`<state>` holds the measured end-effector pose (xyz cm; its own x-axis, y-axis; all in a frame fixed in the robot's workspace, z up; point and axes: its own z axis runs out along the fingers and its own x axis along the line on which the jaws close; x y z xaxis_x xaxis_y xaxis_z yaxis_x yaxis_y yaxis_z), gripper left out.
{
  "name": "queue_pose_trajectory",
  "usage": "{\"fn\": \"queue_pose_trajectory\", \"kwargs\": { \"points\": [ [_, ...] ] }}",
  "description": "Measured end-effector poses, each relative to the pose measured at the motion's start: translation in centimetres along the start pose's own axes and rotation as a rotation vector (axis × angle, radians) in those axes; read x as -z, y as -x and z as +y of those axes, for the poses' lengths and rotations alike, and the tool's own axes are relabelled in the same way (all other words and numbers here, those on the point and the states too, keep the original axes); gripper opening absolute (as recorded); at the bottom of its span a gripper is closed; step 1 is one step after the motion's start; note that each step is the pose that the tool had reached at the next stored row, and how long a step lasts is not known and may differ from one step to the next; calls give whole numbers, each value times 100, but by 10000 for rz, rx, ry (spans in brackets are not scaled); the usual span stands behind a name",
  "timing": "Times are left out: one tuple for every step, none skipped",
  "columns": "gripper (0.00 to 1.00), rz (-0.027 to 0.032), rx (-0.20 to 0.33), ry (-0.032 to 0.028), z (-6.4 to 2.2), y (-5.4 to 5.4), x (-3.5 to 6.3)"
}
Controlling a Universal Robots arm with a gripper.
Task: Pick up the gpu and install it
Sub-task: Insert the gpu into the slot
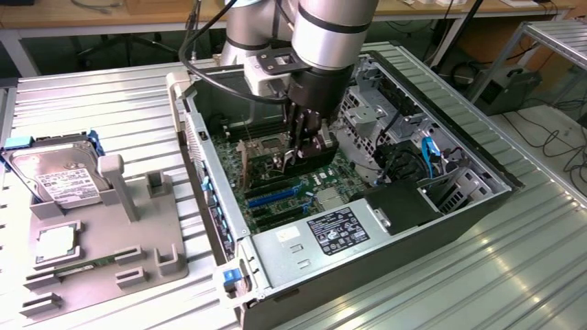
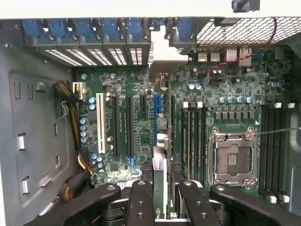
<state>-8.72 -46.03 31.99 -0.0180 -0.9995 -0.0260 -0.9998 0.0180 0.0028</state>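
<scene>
The black multi-fingered gripper [image 2: 160,190] is being held partly closed, its jaws pinching the gpu [image 2: 159,162], a thin flat dark card seen edge-on, over the long blue plastic expansion slot [image 2: 155,120] on the green motherboard [image 2: 141,136]. If the card is being carried tilted or off the slot's line, its contacts could be jammed against the slot wall. Its lower edge and bracket are being hidden, so contact cannot be told. At nine o'clock in the exterior view, a boxy silver hard drive [image 1: 55,175] is being kept well apart.
</scene>
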Motion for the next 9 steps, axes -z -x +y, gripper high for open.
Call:
{"fn": "queue_pose_trajectory", "kwargs": {
  "points": [
    [26, 23, -8, 0, 4, 0, -10],
    [26, 50, -30, -1, 8, -1, -25],
    [26, 62, -84, -2, 11, 0, -38],
    [26, 65, -152, -4, 15, -1, -47],
    [26, 65, -235, -6, 18, -1, -54],
    [26, 65, -302, -8, 22, -1, -60],
    [26, 64, -356, -9, 29, -1, -67],
    [26, 64, -373, -10, 34, -2, -73],
    [26, 68, -375, -10, 39, -2, -81]
  ]
}}
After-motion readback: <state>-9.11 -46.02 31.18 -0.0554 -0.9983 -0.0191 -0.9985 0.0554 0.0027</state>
